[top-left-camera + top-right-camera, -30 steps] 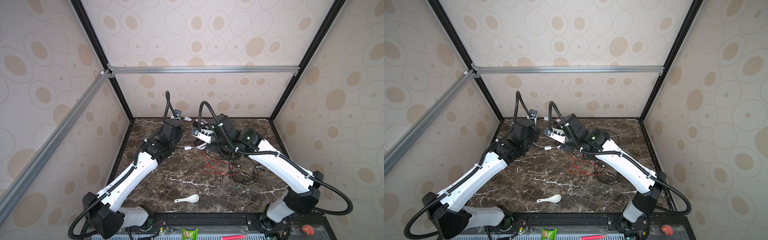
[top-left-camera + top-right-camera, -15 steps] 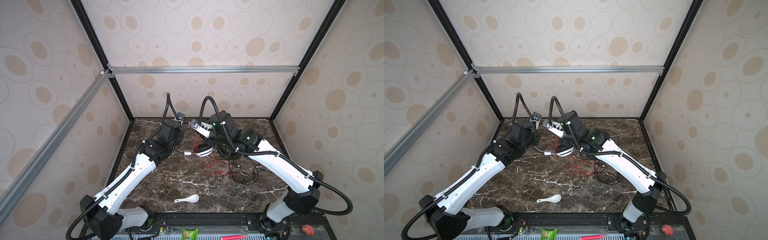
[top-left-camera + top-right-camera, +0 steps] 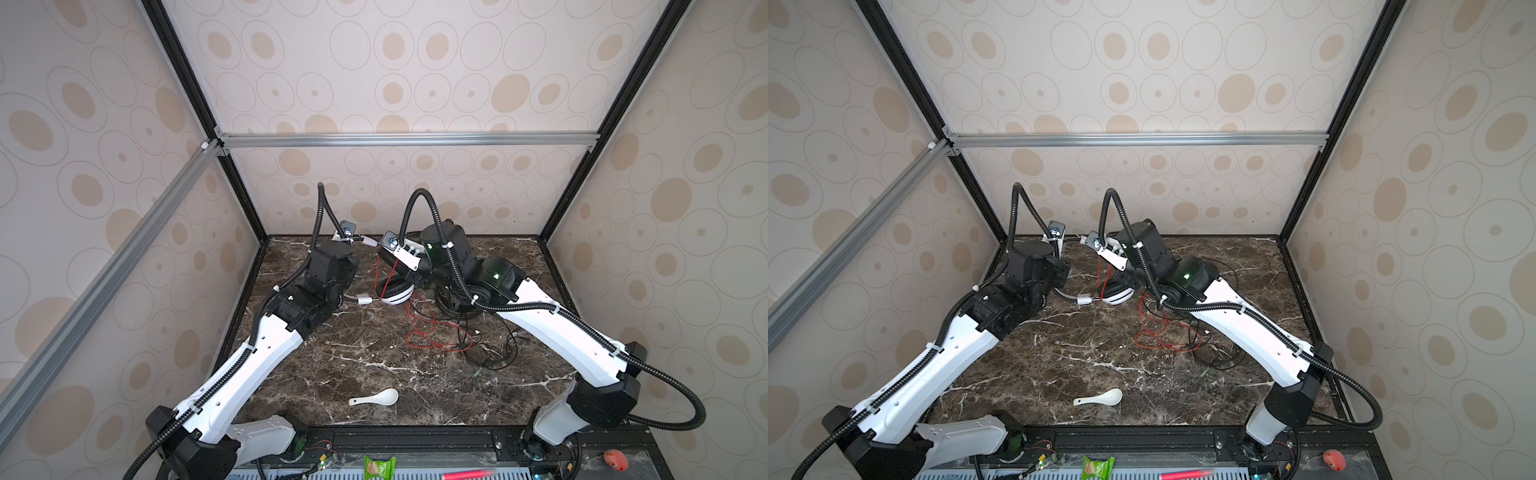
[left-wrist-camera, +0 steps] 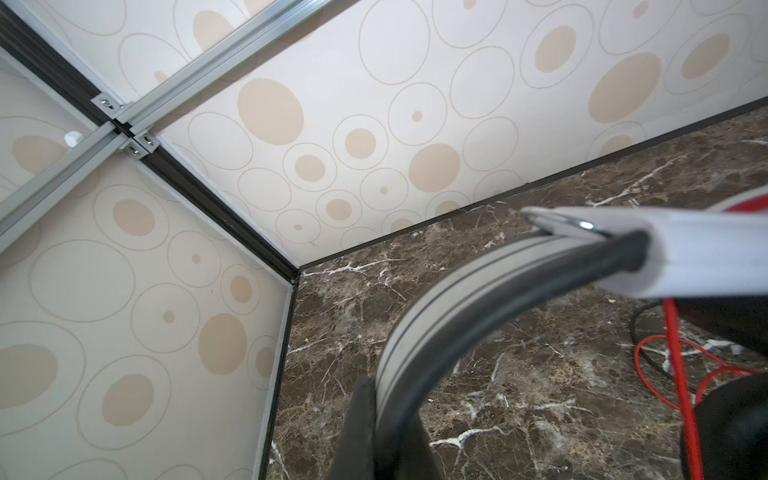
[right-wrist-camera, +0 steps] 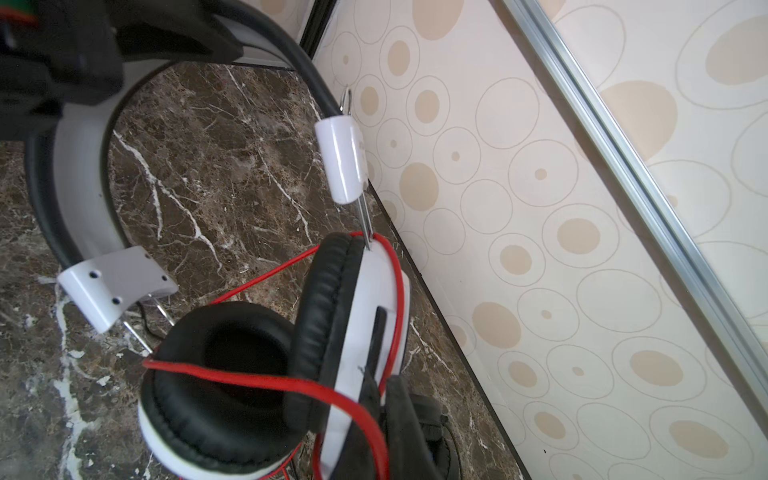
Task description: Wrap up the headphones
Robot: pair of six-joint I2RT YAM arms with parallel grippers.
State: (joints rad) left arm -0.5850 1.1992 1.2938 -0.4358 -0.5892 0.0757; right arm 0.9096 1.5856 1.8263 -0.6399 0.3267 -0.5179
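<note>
- Slack is coming out: right gripper, pinched on the red cord, is rising and drawing it taut off the white headset.
- Left gripper is clamping the grey band, well behind the spoon.

White headset, black pads, red cord, brown white-veined table

Circle-patterned beige walls with aluminium rails and black posts stand beyond the left gripper, dark white-veined marble tabletop beneath it, in even light.
</note>
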